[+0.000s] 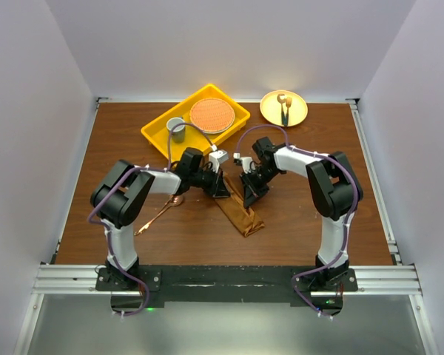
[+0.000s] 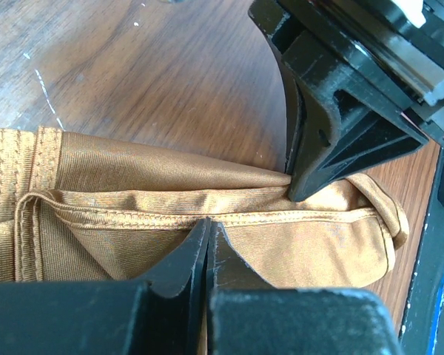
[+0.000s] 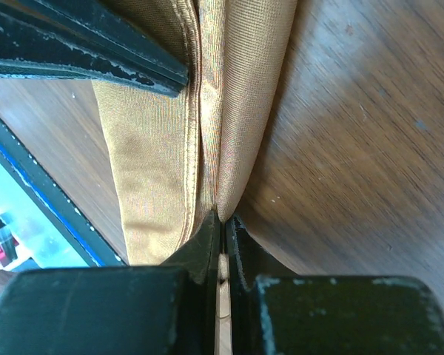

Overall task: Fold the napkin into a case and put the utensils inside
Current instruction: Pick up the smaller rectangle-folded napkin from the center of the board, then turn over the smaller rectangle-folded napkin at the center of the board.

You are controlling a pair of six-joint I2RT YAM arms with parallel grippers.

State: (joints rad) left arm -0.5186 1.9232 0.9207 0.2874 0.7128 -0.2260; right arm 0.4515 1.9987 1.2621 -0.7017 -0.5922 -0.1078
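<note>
The rust-brown napkin [image 1: 243,214] lies folded into a narrow case in the middle of the table, running from between the grippers toward the near right. My left gripper [image 1: 223,188] [image 2: 207,222] is shut and empty at its stitched hem. My right gripper [image 1: 250,194] [image 3: 226,218] is shut on the cloth's folded edge, and a sliver of fabric shows between its jaws. In the left wrist view the right gripper's fingers [image 2: 318,133] press on the napkin [image 2: 133,185] from the far side. The copper spoon [image 1: 157,217] lies on the wood beside the left arm, outside the case.
At the back stands a yellow tray [image 1: 157,133] with an orange round mat [image 1: 212,115] and a grey cup [image 1: 176,127]. A yellow plate [image 1: 270,111] at the back right carries a dark-handled utensil [image 1: 285,111].
</note>
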